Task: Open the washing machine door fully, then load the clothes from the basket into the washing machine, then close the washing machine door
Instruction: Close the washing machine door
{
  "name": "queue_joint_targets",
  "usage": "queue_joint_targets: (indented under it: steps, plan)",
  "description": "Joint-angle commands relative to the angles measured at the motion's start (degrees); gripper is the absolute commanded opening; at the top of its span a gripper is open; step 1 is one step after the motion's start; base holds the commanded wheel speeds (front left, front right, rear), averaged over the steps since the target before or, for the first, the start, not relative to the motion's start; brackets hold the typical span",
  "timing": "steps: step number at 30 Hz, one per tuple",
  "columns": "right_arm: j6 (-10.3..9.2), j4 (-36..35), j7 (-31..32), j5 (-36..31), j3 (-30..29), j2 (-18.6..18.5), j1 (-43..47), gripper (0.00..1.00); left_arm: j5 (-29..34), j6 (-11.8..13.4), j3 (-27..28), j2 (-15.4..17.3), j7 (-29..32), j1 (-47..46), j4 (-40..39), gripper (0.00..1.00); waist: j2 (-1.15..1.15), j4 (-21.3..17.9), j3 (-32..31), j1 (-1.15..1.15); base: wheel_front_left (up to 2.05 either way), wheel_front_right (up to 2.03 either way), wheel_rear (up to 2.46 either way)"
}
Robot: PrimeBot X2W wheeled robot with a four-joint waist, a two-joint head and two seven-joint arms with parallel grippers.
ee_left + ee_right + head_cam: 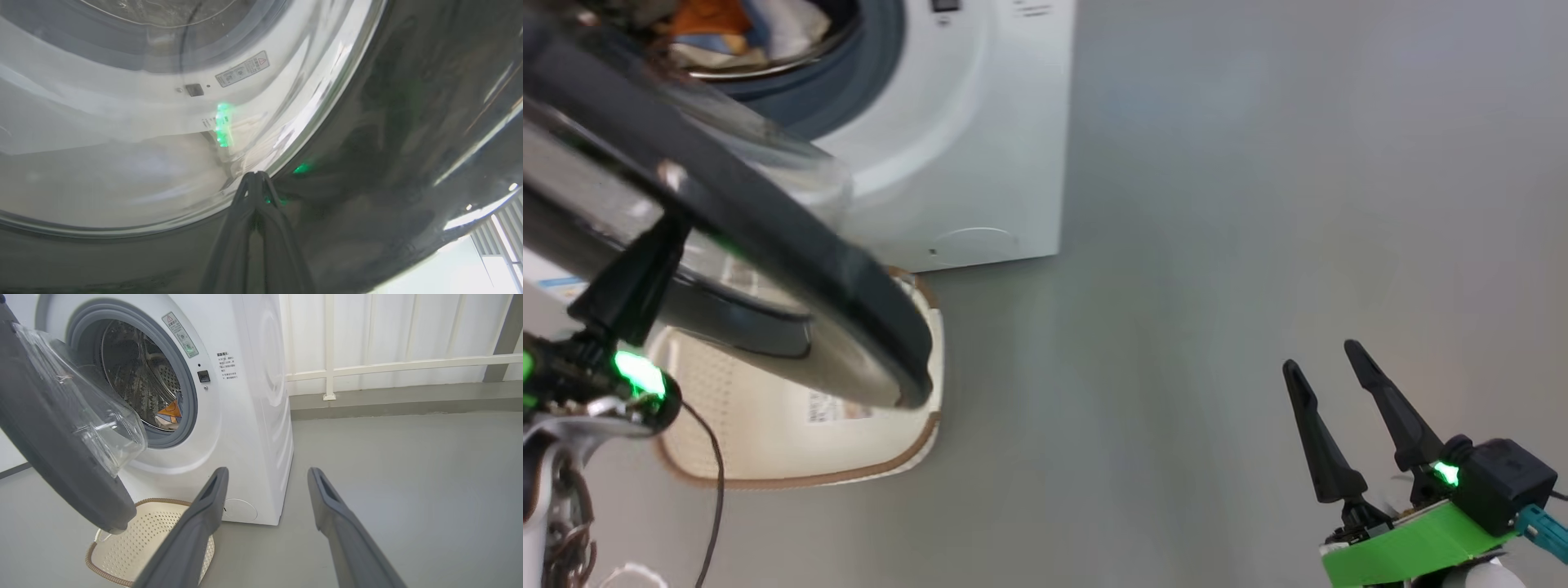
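The white washing machine (980,122) stands at the upper left with its door (768,229) swung partway out, black rim and clear glass bowl facing the opening. Light blue and orange clothes (727,33) lie inside the steel drum, also seen as clothes (169,414) low in the drum. The cream basket (792,433) sits on the floor under the door, holding nothing but its label sticker. My left gripper (668,229) is shut, its tips pressed against the door's outer face where glass meets rim (255,175). My right gripper (1321,359) hangs open over the floor at the lower right, holding nothing.
Grey floor (1217,204) spreads to the right of the machine. A white railing and a low kerb (367,367) run behind it. A round white flap (976,241) sits low on the machine's front. A thin cable (715,482) hangs beside my left wrist.
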Motion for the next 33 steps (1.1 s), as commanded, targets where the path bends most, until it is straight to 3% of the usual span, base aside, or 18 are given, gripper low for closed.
queue_joint_targets:
  steps: [1, 17, 28, 33]
  plan:
    - [0.09, -1.11, -0.75, 0.70, 1.32, -0.24, -1.17, 1.00, 0.54, -0.54, 2.01, 1.68, -0.20, -2.71, -0.72, 0.00, 0.00, -2.84, 1.40, 0.00, 0.00, 0.00, 0.00]
    - [0.09, 0.98, -1.24, 1.93, 2.52, 1.50, -4.68, 1.00, 3.99, -4.20, 2.88, -0.53, -6.19, -13.24, 10.76, 0.00, 0.00, -10.05, 3.51, 0.00, 0.00, 0.00, 0.00]
    - [0.09, 0.95, -1.24, 1.61, 1.67, 1.68, -4.66, 1.00, 3.10, -6.46, 4.13, -1.88, -6.55, -13.07, 11.91, 0.00, 0.00, -9.07, 3.22, 0.00, 0.00, 0.00, 0.00]
    - [0.09, 1.11, -1.24, 1.31, 1.37, 1.39, -4.21, 1.00, 3.86, -7.74, 6.56, -2.66, -9.55, -10.26, 10.70, 0.00, 0.00, -7.70, 2.50, 0.00, 0.00, 0.00, 0.00]
